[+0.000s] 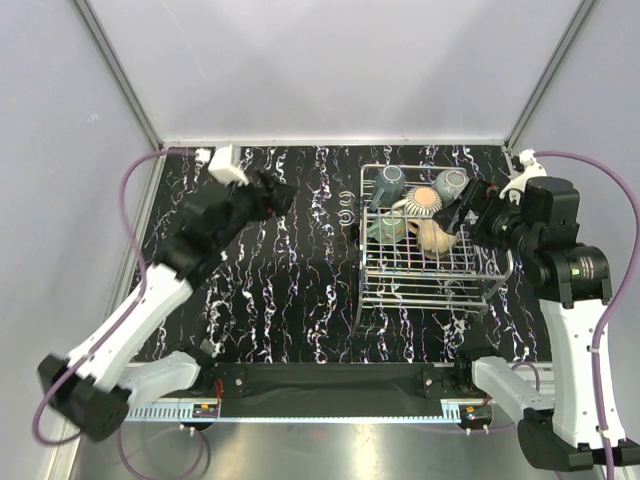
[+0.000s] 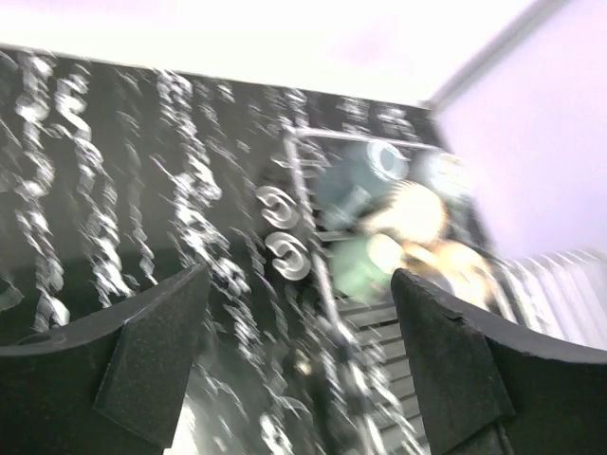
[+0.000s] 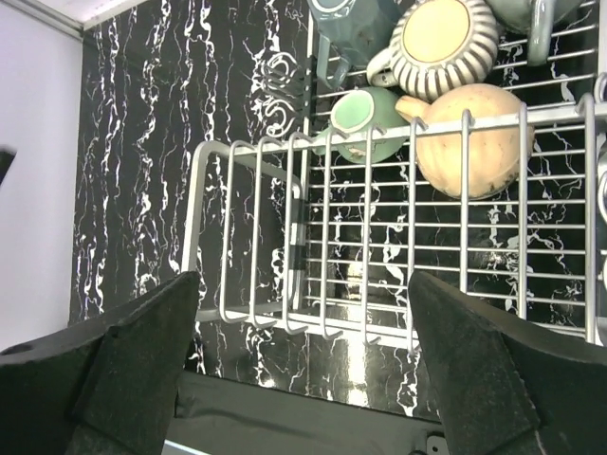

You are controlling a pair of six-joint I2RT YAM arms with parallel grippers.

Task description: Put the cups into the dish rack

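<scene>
The silver wire dish rack (image 1: pixel 430 275) stands on the right of the table. In its far half lie a dark teal cup (image 1: pixel 389 182), a grey-green cup (image 1: pixel 452 183), a cream striped cup (image 1: pixel 424 202), a teal-green cup (image 1: pixel 388 228) and a tan cup (image 1: pixel 433 236). My right gripper (image 1: pixel 458 214) is open and empty above the rack's right side, close to the tan cup. Its wrist view shows the rack (image 3: pixel 285 237), the striped cup (image 3: pixel 446 43) and the tan cup (image 3: pixel 474 142). My left gripper (image 1: pixel 278 195) is open and empty, left of the rack; its wrist view is blurred.
The table top is black marble-patterned (image 1: pixel 290 280). White walls with metal corner posts close the back and sides. A dark strip (image 1: pixel 330 375) runs along the near edge between the arm bases. Purple cables loop beside both arms.
</scene>
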